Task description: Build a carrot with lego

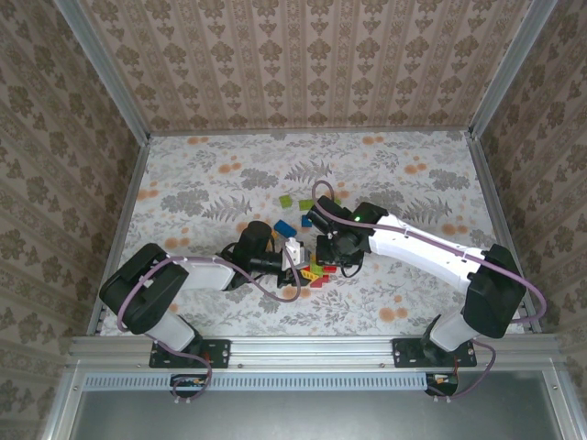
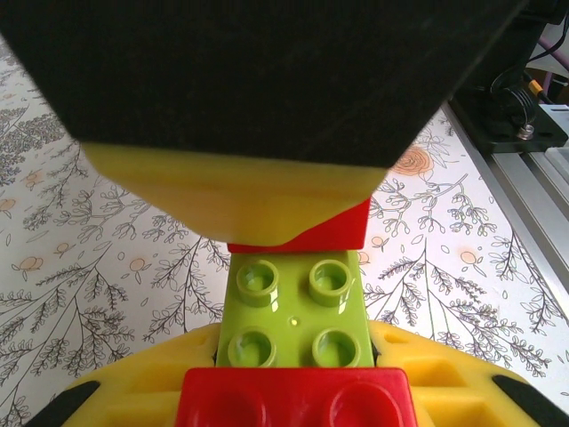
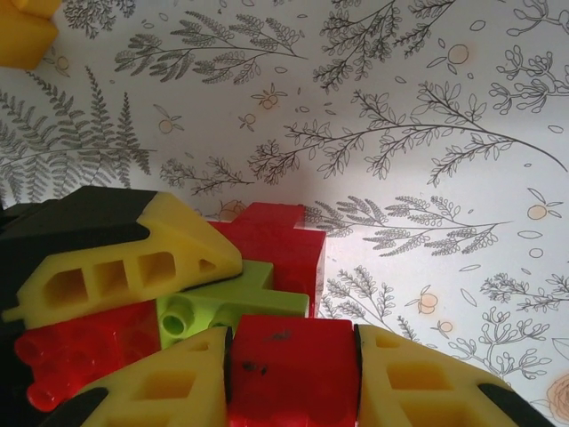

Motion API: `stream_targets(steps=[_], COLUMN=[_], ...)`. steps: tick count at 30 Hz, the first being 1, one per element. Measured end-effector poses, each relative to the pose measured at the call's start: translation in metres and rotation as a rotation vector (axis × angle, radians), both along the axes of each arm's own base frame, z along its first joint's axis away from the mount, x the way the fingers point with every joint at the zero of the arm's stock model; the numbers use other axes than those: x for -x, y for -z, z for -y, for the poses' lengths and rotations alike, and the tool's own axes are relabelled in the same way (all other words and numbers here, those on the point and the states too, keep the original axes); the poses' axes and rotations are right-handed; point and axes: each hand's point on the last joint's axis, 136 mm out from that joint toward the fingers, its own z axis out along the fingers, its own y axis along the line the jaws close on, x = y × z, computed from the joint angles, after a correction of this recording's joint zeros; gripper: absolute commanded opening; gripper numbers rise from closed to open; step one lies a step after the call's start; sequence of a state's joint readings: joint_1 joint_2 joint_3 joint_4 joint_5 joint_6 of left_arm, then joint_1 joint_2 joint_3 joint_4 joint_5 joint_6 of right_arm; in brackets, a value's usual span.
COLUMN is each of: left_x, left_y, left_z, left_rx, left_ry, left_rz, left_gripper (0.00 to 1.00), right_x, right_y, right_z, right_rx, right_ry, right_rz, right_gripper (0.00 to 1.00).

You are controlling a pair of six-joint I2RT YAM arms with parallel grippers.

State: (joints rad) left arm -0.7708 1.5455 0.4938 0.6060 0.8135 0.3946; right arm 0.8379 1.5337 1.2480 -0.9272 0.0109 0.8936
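Mid-table (image 1: pixel 229 174), the two arms meet nose to nose. The left gripper (image 2: pixel 293 396) is clamped on one red brick of the red-and-green lego stack (image 2: pixel 298 311), and the right gripper (image 3: pixel 289 365) is clamped on another. Loose bricks (image 1: pixel 284 225) lie just beyond them.

Centre: green brick (image 2: pixel 298 311) between near red brick (image 2: pixel 267 409) and far red brick (image 2: pixel 333 233), touching both. The left gripper (image 2: pixel 293 396) clamps the near one; a yellow fingertip (image 2: pixel 231 196) overlaps the far one.
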Motion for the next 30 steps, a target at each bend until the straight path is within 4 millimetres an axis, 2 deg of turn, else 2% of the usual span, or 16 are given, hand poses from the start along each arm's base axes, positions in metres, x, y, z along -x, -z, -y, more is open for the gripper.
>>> stream_targets(steps=[22, 30], left_x=[-0.0033, -0.0034], left_y=[-0.0003, -0.0002], left_z=[0.0028, 0.0028], left_rx=[-0.001, -0.002], left_ry=[-0.005, -0.005], left_rz=[0.006, 0.008], left_gripper=[0.28, 0.28], right_x=[-0.0034, -0.0034], right_y=[0.0012, 0.0024], right_z=[0.0069, 0.0065], right_rx=[0.07, 0.073], right_ry=[0.029, 0.03], right_rz=[0.057, 0.055], right_gripper=[0.31, 0.34])
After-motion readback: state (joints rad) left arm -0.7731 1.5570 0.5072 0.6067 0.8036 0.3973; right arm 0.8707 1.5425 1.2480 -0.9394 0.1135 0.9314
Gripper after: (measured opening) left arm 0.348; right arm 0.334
